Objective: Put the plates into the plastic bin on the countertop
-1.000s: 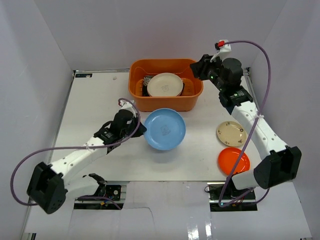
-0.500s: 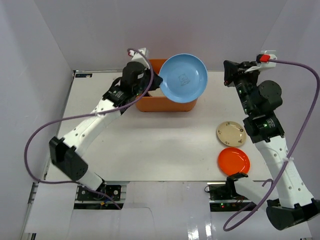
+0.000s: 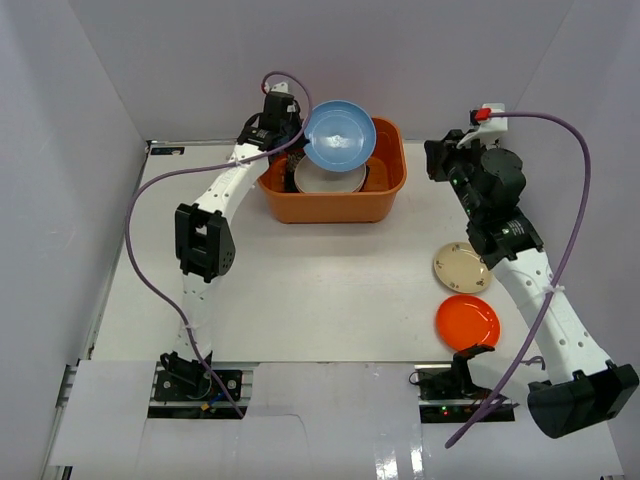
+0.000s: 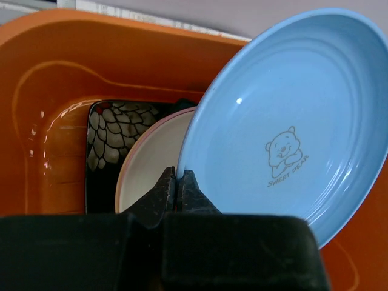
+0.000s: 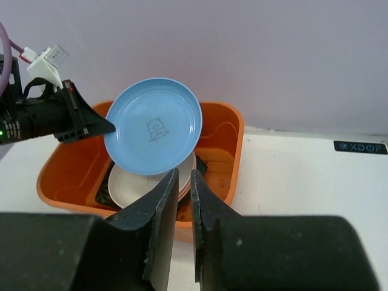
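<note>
- Over the orange bin [image 3: 330, 208], at the far side of the table [image 3: 300, 290], the blue plate [image 3: 340, 137] hangs in the air. It is tipped up on a slant.
- The left gripper [image 3: 300, 140] is pinching the plate by its left rim. The jaws are squeezed tight on that thin edge.
- The plate looks like light, stiff plastic. It is smooth and shiny, so I think it could slip or swing in such a small pinch.
- The rim is a good place to hold, because the raised edge gives the fingers something to catch.
- It should not break if it drops a little way into the bin.
- The left arm is stretched far forward, with its wrist turned toward the bin.
- A cream plate [image 3: 325, 182] lies in the bin, right under the blue one.
- The right gripper [image 3: 435, 160] is up in the air beside the bin. Its jaws show a thin gap and hold nothing.
- A tan plate [image 3: 461, 267] and an orange plate [image 3: 467, 321] wait on the table near the right arm.
</note>
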`<action>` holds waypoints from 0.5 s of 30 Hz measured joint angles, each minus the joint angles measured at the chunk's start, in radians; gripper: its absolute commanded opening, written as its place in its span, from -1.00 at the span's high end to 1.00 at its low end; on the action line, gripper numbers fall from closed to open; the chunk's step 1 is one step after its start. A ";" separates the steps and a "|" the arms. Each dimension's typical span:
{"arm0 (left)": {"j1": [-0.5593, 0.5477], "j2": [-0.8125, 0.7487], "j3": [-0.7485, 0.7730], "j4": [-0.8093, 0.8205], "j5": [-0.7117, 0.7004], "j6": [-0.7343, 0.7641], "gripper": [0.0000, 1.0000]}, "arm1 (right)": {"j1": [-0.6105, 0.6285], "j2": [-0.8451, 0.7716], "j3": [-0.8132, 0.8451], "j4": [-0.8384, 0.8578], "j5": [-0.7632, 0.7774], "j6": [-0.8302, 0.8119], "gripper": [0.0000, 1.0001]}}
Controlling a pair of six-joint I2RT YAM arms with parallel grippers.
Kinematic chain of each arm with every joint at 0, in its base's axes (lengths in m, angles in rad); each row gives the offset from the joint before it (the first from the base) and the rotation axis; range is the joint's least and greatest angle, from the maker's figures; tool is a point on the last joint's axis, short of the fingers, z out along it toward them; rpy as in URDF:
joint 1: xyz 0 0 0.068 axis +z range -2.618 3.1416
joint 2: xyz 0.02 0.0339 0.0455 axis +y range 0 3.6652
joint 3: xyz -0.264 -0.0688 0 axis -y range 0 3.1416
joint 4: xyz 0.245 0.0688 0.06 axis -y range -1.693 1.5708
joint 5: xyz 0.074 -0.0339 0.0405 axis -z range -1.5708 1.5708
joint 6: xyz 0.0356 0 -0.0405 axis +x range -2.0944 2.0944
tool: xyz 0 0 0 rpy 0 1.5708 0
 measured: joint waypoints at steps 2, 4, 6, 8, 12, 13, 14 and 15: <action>0.005 0.028 0.017 -0.013 0.001 0.008 1.00 | -0.001 0.027 0.000 -0.001 0.000 0.000 0.57; 0.003 0.041 0.016 -0.033 0.003 0.017 0.89 | -0.002 0.056 0.000 -0.001 -0.001 0.000 0.55; 0.001 0.047 0.011 -0.042 0.003 0.028 0.64 | -0.006 0.084 -0.001 -0.002 -0.003 0.001 0.52; 0.001 0.048 -0.001 -0.040 0.006 0.034 0.46 | -0.014 0.108 -0.004 -0.011 -0.005 0.006 0.50; 0.000 0.048 -0.014 -0.034 0.026 0.042 -0.73 | -0.042 0.136 -0.030 -0.030 -0.012 0.023 0.39; 0.001 0.048 -0.013 -0.031 0.038 0.044 -0.96 | -0.053 0.139 -0.038 -0.034 -0.012 0.027 0.38; 0.001 0.048 -0.011 -0.028 0.052 0.045 -0.96 | -0.070 0.141 -0.049 -0.034 -0.016 0.033 0.33; 0.001 0.048 -0.003 -0.029 0.068 0.040 -0.96 | -0.091 0.143 -0.062 -0.035 -0.025 0.042 0.30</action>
